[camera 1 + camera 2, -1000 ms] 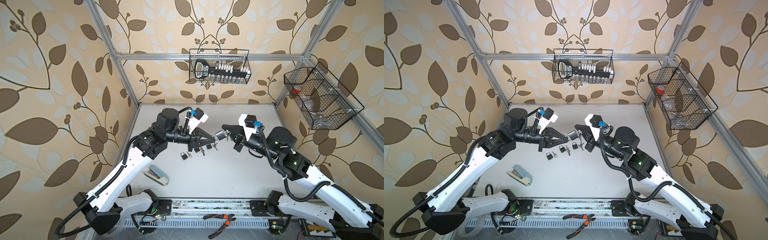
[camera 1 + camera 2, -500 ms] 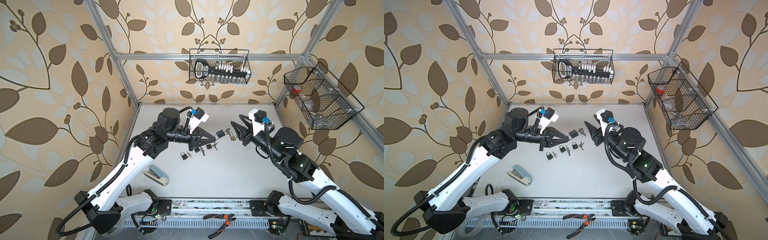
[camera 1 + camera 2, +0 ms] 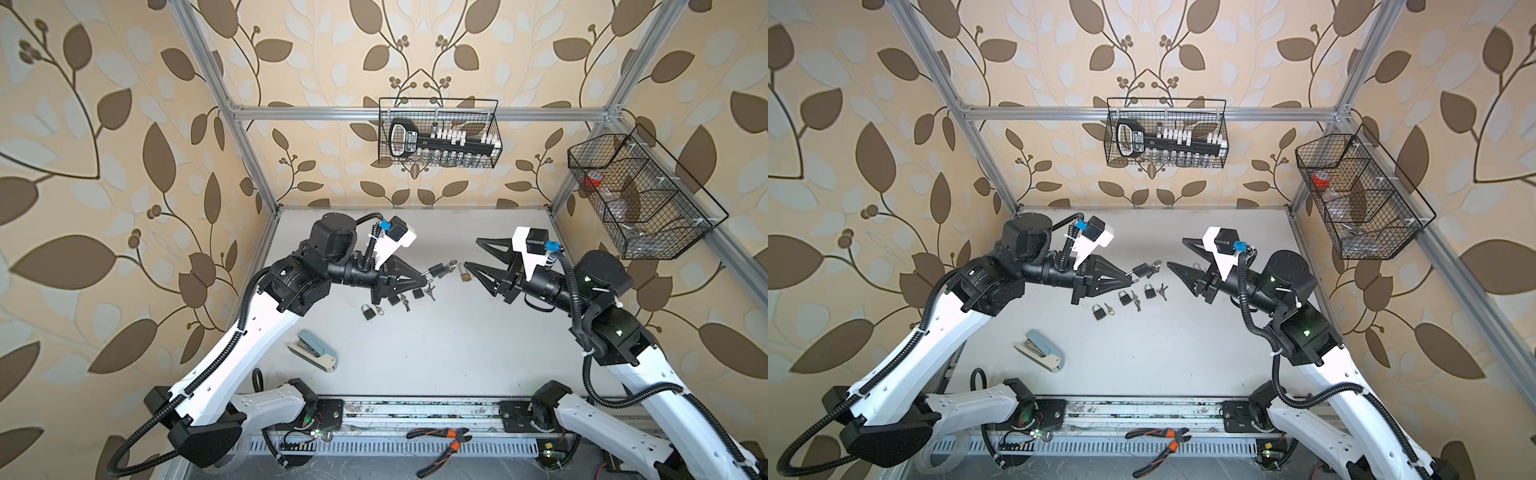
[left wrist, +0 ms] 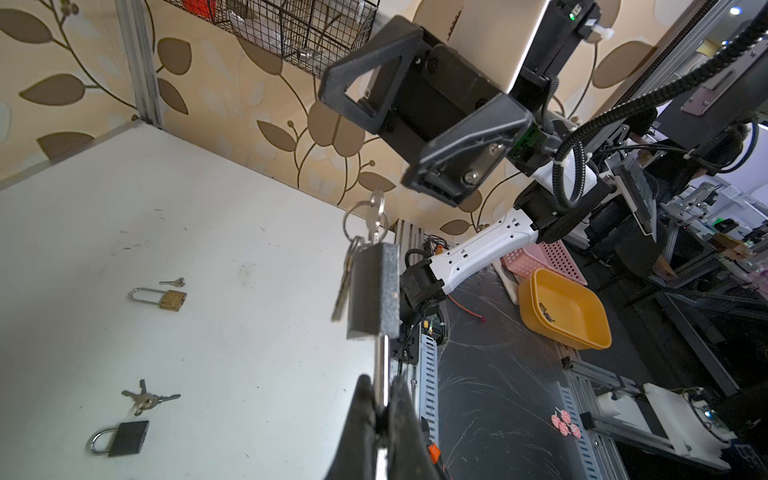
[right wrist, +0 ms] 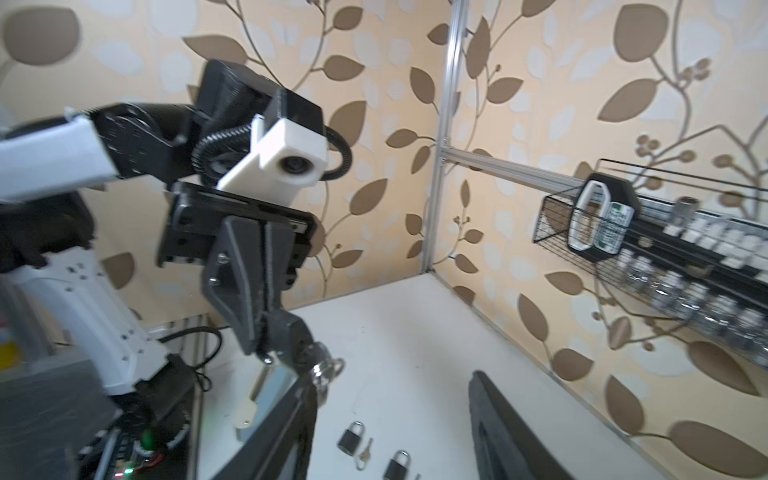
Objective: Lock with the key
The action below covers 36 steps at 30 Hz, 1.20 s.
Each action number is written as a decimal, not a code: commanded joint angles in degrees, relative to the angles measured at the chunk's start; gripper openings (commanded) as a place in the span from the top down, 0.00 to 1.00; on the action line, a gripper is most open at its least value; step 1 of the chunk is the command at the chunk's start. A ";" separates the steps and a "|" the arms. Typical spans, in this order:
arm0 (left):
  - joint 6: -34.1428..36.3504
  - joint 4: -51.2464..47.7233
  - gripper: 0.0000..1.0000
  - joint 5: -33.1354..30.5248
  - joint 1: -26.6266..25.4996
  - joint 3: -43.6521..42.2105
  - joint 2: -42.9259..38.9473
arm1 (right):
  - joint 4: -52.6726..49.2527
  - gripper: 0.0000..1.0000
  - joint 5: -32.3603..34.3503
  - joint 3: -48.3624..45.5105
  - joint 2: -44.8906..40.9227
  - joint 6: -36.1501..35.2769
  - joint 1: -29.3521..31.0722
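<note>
**Containers.** Two wire containers hang on the cell walls. The back-wall basket (image 3: 440,99) holds a socket set (image 3: 457,143): a black rail with white clips, rows of metal sockets beneath it, and a black loop handle. The handle bears a label (image 3: 409,143) whose writing is too small and blurred to read in any view. The side-wall basket (image 3: 660,243), above the counter's right edge, is split into compartments. The compartment nearest the back corner holds a red-capped item (image 3: 592,180), and what looks like clear plastic lies in the others.

**Task object.** The black padlock (image 3: 437,271) is held in the air over the counter (image 3: 415,353), roughly midway between its left and right edges and nearer its back edge. Its body is a matte, grainy dark-grey block with a bright steel shackle. The left tool (image 3: 423,277) is clenched on that shackle. A key (image 4: 377,208) sits in the body's far end and carries a ring (image 4: 357,222), from which a second key (image 4: 343,286) dangles beside the body.

**Other arm.** The right tool (image 3: 472,252) stands released, its jaws spread wide, facing the padlock and just clear of it. A brass padlock (image 3: 466,275) lies on the counter near its tips.
</note>
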 commanded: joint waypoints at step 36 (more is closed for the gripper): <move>14.15 -15.33 1.00 3.96 0.36 12.26 6.18 | -9.37 0.62 -30.52 11.54 18.23 -1.18 2.16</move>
